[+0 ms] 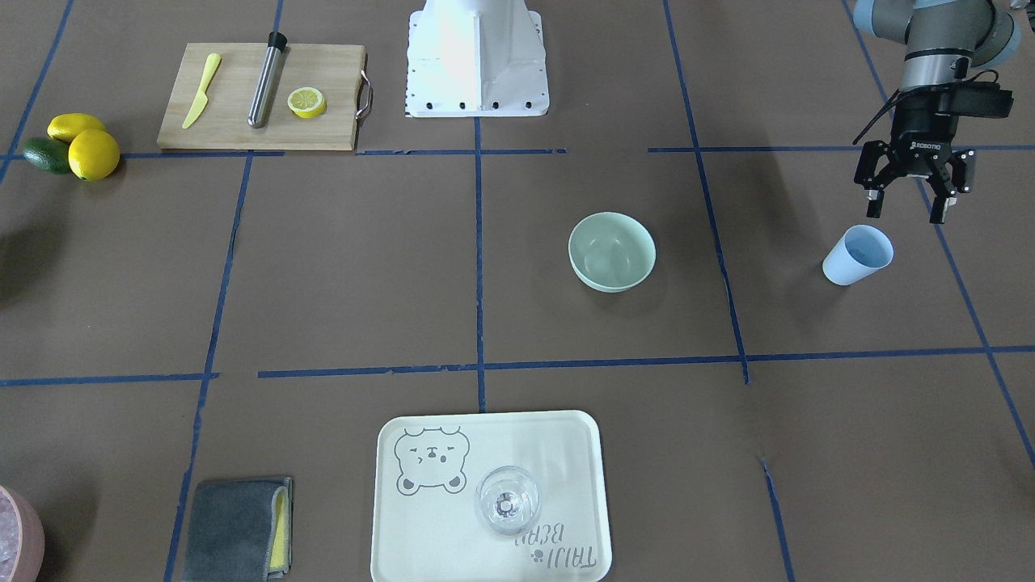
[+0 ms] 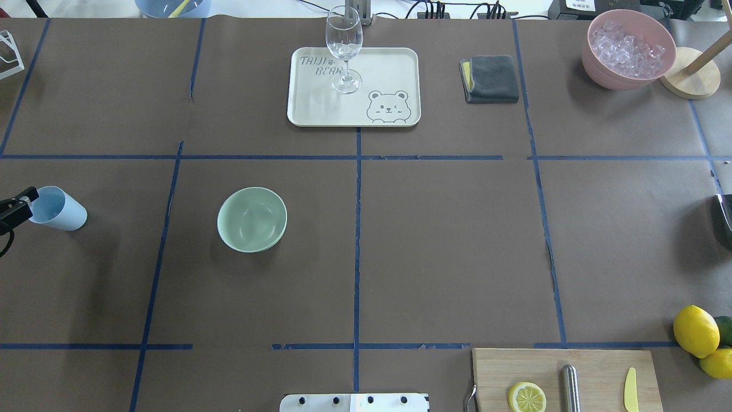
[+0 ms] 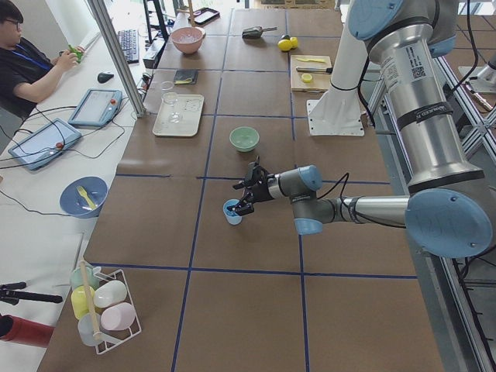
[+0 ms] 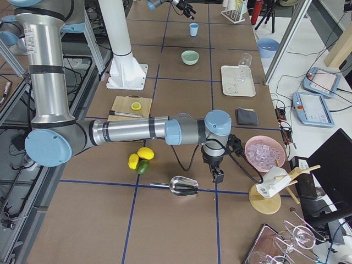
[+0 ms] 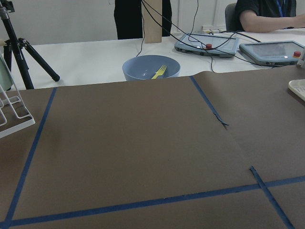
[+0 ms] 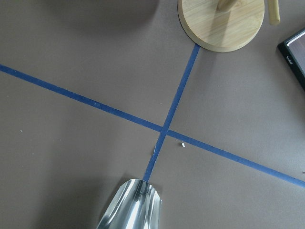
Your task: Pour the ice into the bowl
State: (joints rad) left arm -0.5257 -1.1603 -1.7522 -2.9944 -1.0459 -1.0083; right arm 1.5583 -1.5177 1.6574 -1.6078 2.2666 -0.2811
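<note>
Exterior front-facing view, upper right of frame: the left gripper (image 1: 906,210) hangs with its fingers (image 1: 938,206) spread wide and holding nothing. It sits just above and slightly behind a pale blue cup (image 1: 857,255), not touching it. The cup stands mouth-up on the worktop (image 1: 323,283). Its inside is in plain view and looks empty, with no ice in it.

The bowl (image 1: 612,283) sits near frame centre, well apart from the cup, and looks empty.

Step in hand, as I judge it, is taking the cup.
- Lower the fingers around the cup wall, one on each side.
- Grip about mid-height and gently, since a light cup may deform or skate.
- Carry it level to the bowl and tip only once the lip is over the rim.

Only blue tape lines lie between cup and bowl.

Right gripper (image 4: 217,176): seen only from the exterior right view, beside a metal scoop (image 4: 184,186) and near a pink container of ice (image 4: 265,154). Its fingers are open.

Farther off are a tray (image 1: 388,517) carrying a wine glass (image 1: 506,501), a grey cloth (image 1: 230,529), and a cutting board (image 1: 234,121). None of them is in the way.
</note>
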